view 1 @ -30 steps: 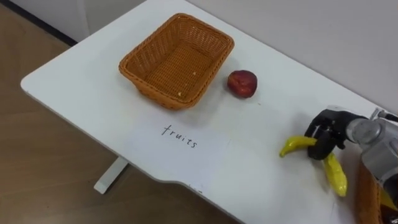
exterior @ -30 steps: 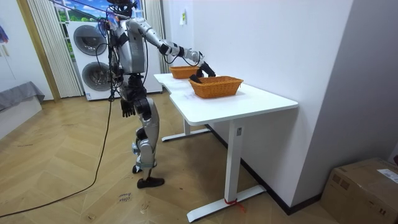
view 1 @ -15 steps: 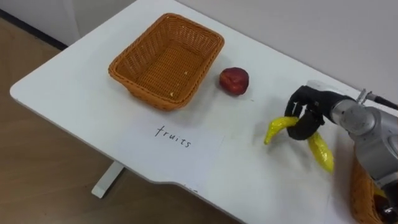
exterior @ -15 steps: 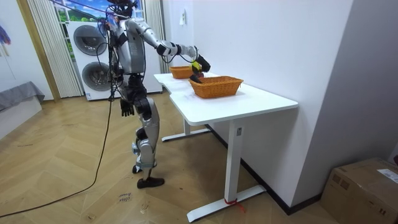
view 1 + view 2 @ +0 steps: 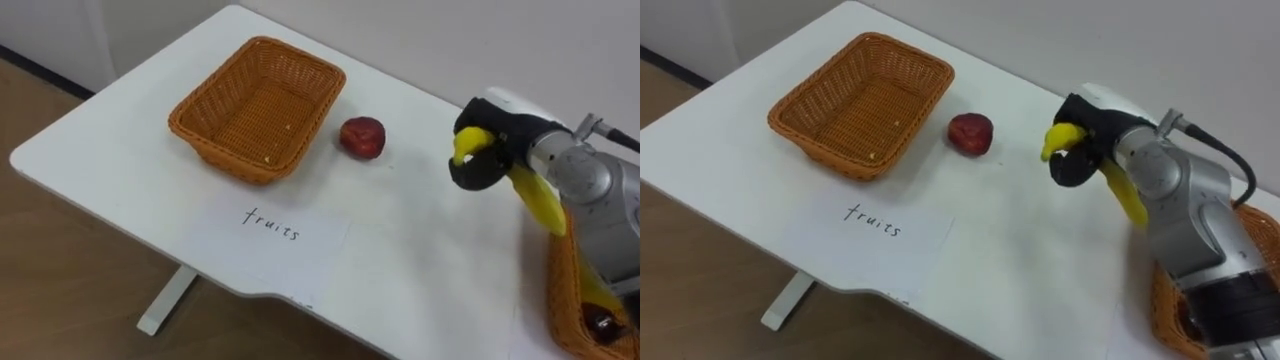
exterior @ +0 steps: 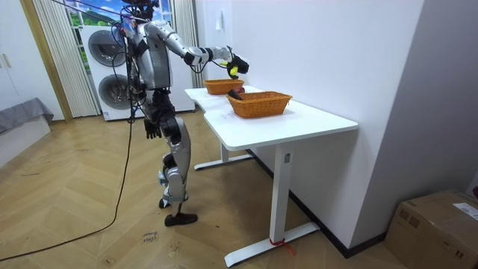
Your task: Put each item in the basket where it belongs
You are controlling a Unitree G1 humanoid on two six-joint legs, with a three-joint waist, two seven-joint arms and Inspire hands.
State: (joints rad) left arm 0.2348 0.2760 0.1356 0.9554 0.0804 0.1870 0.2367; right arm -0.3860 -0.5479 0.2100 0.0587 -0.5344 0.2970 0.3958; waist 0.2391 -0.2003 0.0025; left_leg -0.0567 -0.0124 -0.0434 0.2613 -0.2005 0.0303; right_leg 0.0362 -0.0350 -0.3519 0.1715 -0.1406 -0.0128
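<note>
The banana (image 5: 538,198) is off the tabletop (image 5: 400,255) now. A second ago it lay flat near the robot's right-hand basket (image 5: 556,292) with the right hand (image 5: 478,168) closing over it. Half a second ago it was just coming up. Here the right hand has its fingers curled round the fruit's middle, one yellow end poking out above the hand and the longer end trailing back along the forearm. The hand has also travelled toward the robot's left, so it hangs in the air just beside the red fruit (image 5: 362,137), which sits where it did — on the tabletop, close to the near corner of the fruit basket (image 5: 192,124).

In the room view the right arm has gone from reaching down at the tabletop to stretched out and raised, with the banana held above the tabletop between the two baskets. The robot stands where it stood, at the tabletop's long front side, and its left hand (image 6: 152,131) hangs by its side.

For the task this means the pick has worked and the carry is under way. The fruit basket looks empty, with the paper label (image 5: 270,224) lying in front of it. The banana has yet to cross over the red fruit before it can be let go — and that red fruit waits for its own turn.
</note>
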